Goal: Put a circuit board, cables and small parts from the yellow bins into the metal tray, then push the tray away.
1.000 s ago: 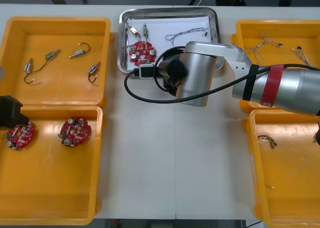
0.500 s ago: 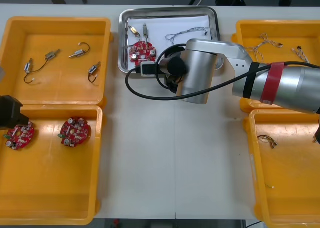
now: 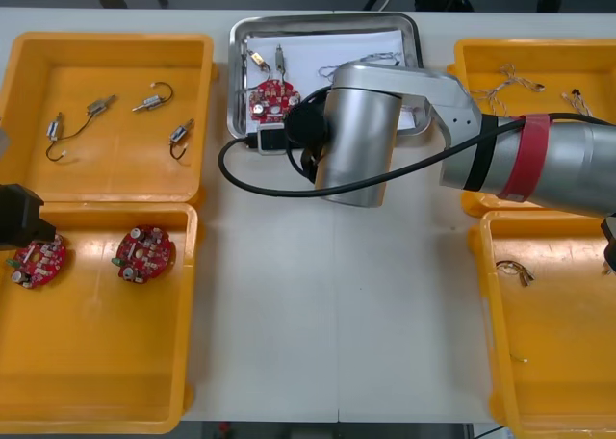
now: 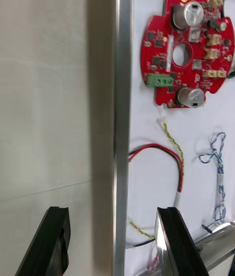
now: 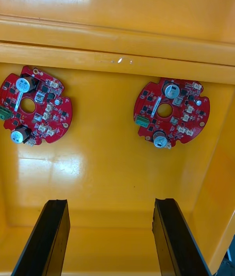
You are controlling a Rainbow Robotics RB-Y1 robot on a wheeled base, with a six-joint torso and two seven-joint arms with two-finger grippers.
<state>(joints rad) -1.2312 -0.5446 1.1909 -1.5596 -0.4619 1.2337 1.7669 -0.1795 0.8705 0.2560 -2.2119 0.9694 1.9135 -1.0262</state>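
My right jaws apart, straddling metal tray (image 4: 122, 60) rim, top centre of front frame. Risk I see: inner jaw snags red and yellow cable (image 4: 180, 178), and an off-centre push skews tray. Left jaws apart, parked over lower-left yellow bin (image 5: 117, 51).

right arm (image 3: 358, 145) over metal tray (image 3: 327, 20), red circuit board (image 3: 272, 100) inside, yellow bins (image 3: 115, 174) flanking

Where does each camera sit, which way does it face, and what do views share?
Front view: above the arms, steeply down at the table; right arm over the metal tray.
Right wrist view: faces the tray's rim; open right tool straddles it.
Left wrist view: faces into a yellow bin; open left tool.
Shared: front and right wrist show the tray's circuit board.
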